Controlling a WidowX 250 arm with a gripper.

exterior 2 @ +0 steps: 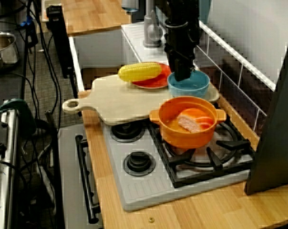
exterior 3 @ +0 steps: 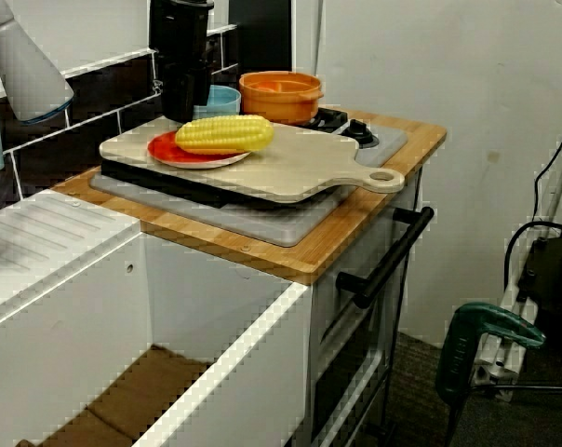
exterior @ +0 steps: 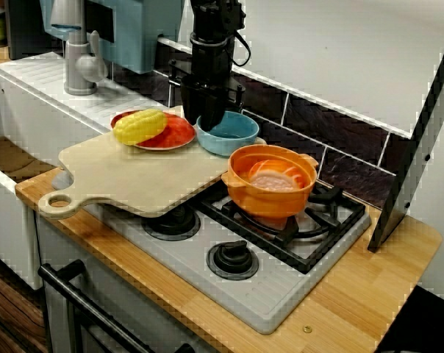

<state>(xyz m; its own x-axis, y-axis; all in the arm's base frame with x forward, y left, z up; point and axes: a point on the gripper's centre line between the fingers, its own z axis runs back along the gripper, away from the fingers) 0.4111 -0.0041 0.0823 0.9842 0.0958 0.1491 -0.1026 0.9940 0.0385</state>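
Note:
My black gripper [exterior: 209, 121] points straight down at the left rim of a blue bowl [exterior: 235, 137] in the front view. Its fingertips reach about rim level, and their gap is hidden. The side view shows the gripper [exterior 2: 182, 74] at the bowl's [exterior 2: 191, 88] near-left edge. Just left of the bowl, a yellow corn cob [exterior: 140, 126] lies on a red plate [exterior: 178, 135]. Bowl and plate rest on a pale wooden cutting board [exterior: 134, 176]. From the sink-side view, the gripper [exterior 3: 182, 114] stands behind the corn [exterior 3: 224, 134].
An orange pot [exterior: 270, 197] holding a pink food piece [exterior: 272, 180] sits on the stove's back burner grate [exterior: 317, 228], right of the bowl. The board overhangs the grey stove [exterior: 281, 290]. A faucet [exterior: 79, 62] and white sink lie left; a dark slanted panel [exterior: 413, 147] stands right.

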